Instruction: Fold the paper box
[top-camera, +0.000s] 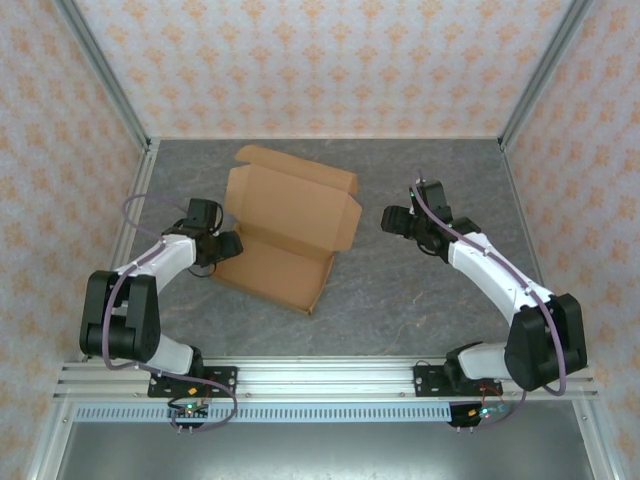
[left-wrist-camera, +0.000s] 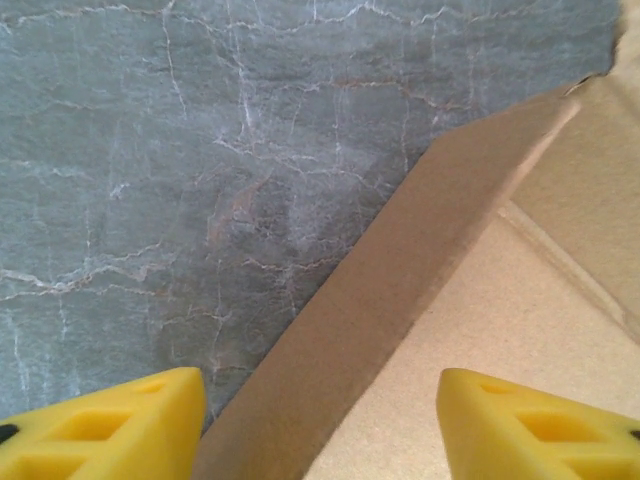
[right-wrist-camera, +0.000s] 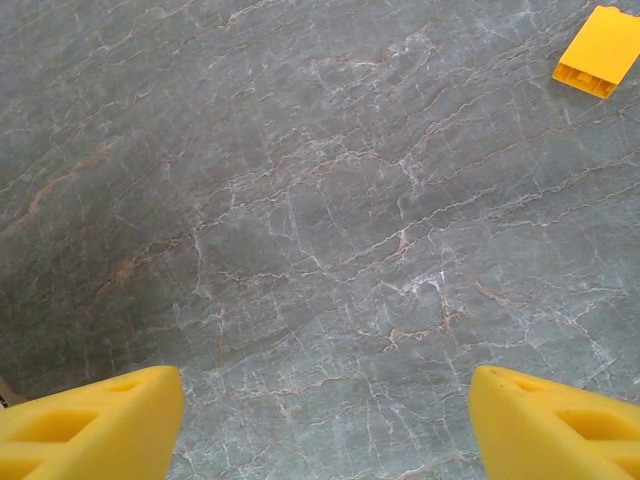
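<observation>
The paper box (top-camera: 285, 225) is brown cardboard, partly folded, lying mid-table with its back panel and lid flaps raised. My left gripper (top-camera: 228, 245) is at the box's left edge. In the left wrist view its yellow fingers (left-wrist-camera: 110, 425) stand apart on either side of the box's raised left side flap (left-wrist-camera: 400, 270), one over the table and one over the box floor, with a gap showing on both sides. My right gripper (top-camera: 392, 220) hovers to the right of the box, apart from it. Its jaws (right-wrist-camera: 325, 420) are open over bare table.
The grey marble tabletop (top-camera: 420, 290) is walled by patterned panels on three sides. A small yellow-orange block (right-wrist-camera: 598, 50) lies on the table ahead of the right gripper. A metal rail (top-camera: 320, 375) runs along the near edge.
</observation>
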